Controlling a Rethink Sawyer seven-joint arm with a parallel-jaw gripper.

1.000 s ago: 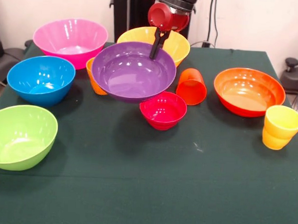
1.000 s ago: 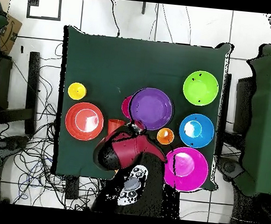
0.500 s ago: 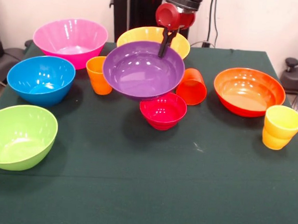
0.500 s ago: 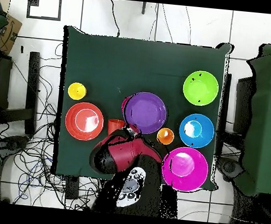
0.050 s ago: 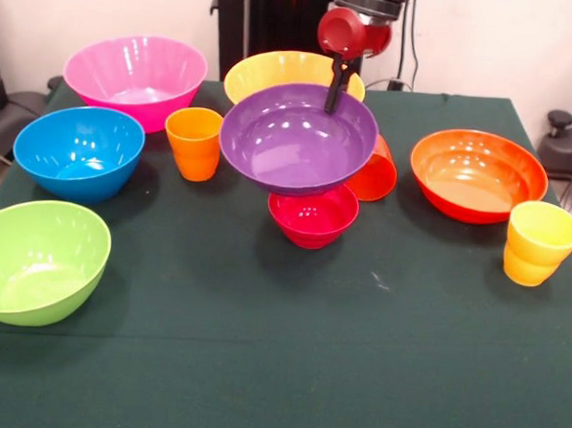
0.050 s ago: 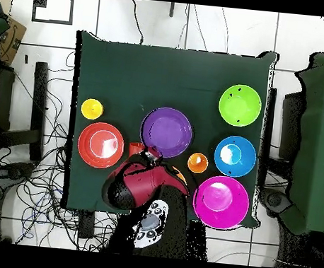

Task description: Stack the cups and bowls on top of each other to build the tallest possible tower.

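Purple bowl [image 5: 298, 140] shifted right, gripper [image 5: 336, 90] seemingly pinching rim.

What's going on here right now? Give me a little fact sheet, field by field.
held item: wide glossy purple plastic bowl, lifted off the table
holder: gripper, clamped on the bowl's far rim
directly below: small magenta-red plastic bowl, partly hidden under the purple one
beside it: plain red-orange plastic cup lying on its side
standing cups: ribbed orange cup, ribbed yellow cup
tower so far: nothing stacked yet
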